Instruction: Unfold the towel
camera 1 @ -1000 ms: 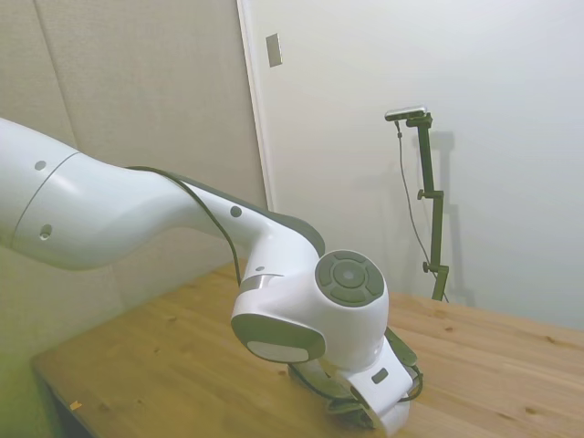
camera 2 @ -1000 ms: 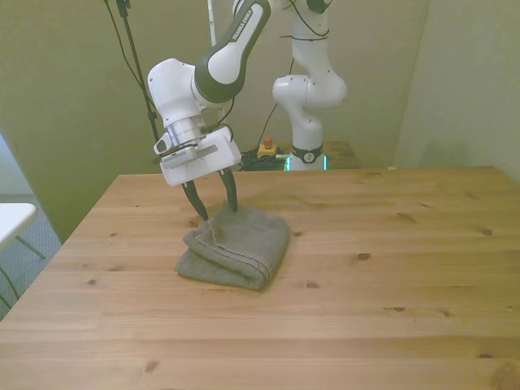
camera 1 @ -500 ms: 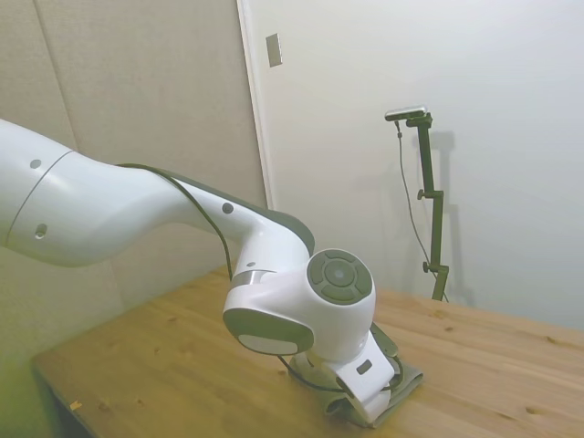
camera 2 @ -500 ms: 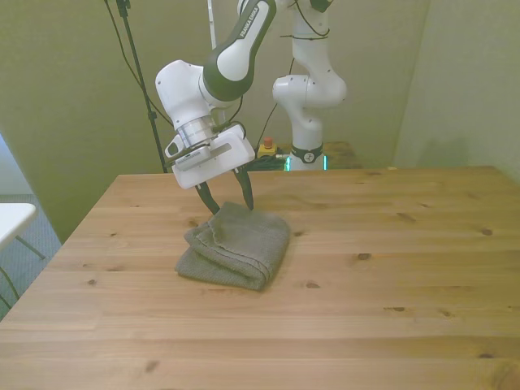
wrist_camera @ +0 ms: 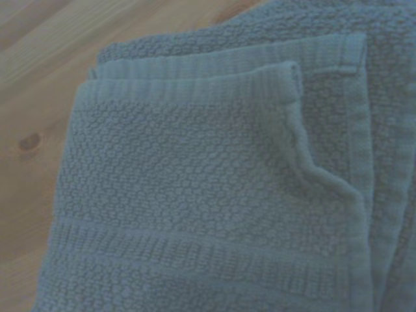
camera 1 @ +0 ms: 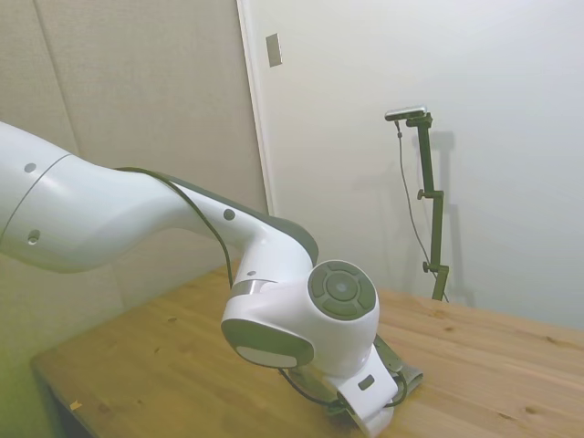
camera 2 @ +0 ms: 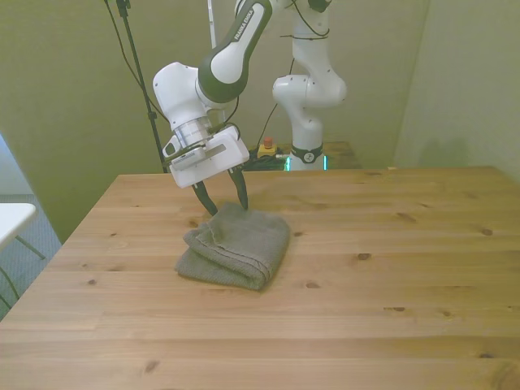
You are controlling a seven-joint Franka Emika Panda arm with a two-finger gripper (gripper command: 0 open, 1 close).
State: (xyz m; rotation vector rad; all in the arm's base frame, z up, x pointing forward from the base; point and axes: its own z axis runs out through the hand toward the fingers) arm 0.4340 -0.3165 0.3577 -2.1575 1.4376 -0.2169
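Observation:
The grey-olive towel (camera 2: 236, 246) lies folded in thick layers on the wooden table (camera 2: 366, 309), toward the front view's left. My gripper (camera 2: 228, 208) stands open, its dark fingertips (camera 2: 243, 201) right at the towel's far edge and pointing down. Nothing is held between them. In the side view the arm's wrist hides most of the towel (camera 1: 402, 367), and only a corner shows beside the hand. The wrist view is filled by the towel (wrist_camera: 214, 195), with several stacked hemmed edges and one corner curled up.
The table (camera 1: 164, 365) runs on well past the towel on every side. The base of my own white arm (camera 2: 309, 89) stands behind the table's far edge. A light corner of some furniture (camera 2: 12, 219) shows at the front view's left edge.
My gripper has shifted a little toward the front view's right along the towel's far edge and has stayed open. The towel lies as before.

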